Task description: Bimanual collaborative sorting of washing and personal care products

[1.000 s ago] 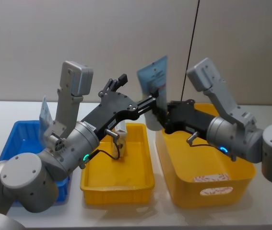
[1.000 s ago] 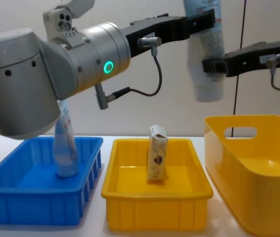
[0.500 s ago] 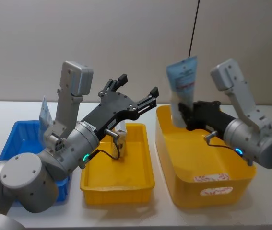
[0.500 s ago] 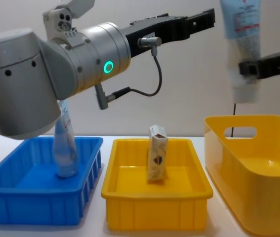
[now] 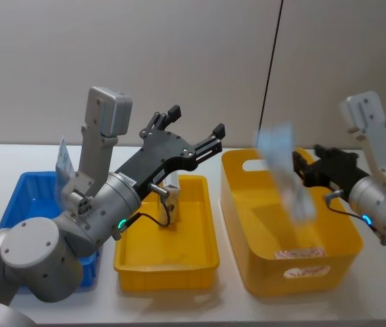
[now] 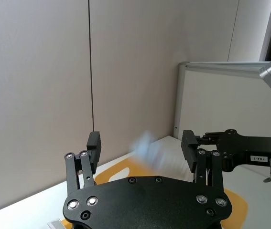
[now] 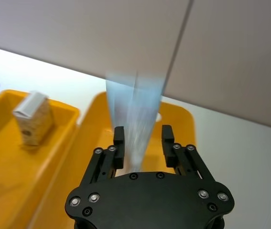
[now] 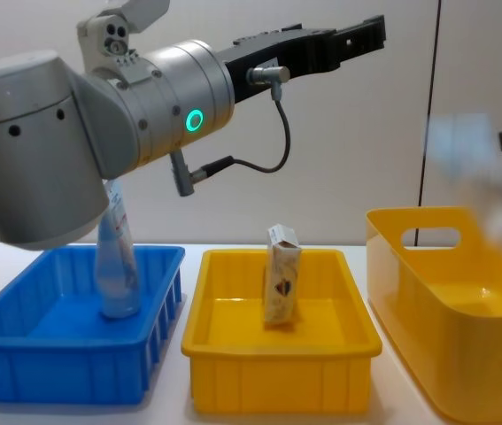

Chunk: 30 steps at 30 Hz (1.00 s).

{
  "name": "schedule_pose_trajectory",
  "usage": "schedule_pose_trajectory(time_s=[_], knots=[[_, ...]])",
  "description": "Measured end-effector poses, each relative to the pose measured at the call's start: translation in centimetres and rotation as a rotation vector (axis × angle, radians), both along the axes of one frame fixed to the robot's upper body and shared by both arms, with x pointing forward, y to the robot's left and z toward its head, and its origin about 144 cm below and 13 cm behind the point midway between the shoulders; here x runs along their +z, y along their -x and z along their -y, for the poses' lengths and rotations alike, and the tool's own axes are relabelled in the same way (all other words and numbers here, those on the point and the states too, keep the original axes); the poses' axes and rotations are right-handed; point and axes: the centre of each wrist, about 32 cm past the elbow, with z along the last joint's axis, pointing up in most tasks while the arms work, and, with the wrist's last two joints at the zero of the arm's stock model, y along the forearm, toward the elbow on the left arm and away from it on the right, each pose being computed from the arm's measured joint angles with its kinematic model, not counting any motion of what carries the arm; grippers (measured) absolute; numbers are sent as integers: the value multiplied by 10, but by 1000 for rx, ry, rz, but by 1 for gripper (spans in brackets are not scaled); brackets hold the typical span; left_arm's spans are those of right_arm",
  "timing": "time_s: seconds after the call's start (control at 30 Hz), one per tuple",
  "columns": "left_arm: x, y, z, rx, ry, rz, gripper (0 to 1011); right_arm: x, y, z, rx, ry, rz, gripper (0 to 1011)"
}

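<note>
Soft pouch [image 5: 284,176], blurred, hangs free ahead of the right gripper's [image 5: 306,167] parted jaws, above the deep yellow bin [image 5: 247,204].

There are two soft pouches, one upright in the blue bin [image 8: 56,372] at [image 8: 116,266] and one blurred over the large yellow bin [image 5: 295,269] at [image 5: 284,174], one carton [image 8: 281,285], three bins counting the smaller yellow tray [image 8: 277,372], and two end effectors, left [image 5: 191,129] and right [image 7: 142,143].
</note>
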Motion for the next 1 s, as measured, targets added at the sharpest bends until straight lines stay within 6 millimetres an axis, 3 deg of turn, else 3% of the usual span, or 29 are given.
schedule_pose_trajectory(time_s=[0.23,0.43,0.6,0.67,1.0], knots=[[0,0,0,0,0,0,1001,-6,0,11,-102,-4,-28,612],[0,0,0,0,0,0,1001,-12,-3,25,-210,-11,-62,850],[0,0,0,0,0,0,1001,-16,-4,33,-259,-15,-81,966],[0,0,0,0,0,0,1001,-18,-5,36,-276,-17,-89,1003],[0,0,0,0,0,0,1001,-23,-6,44,-325,-21,-108,1004]])
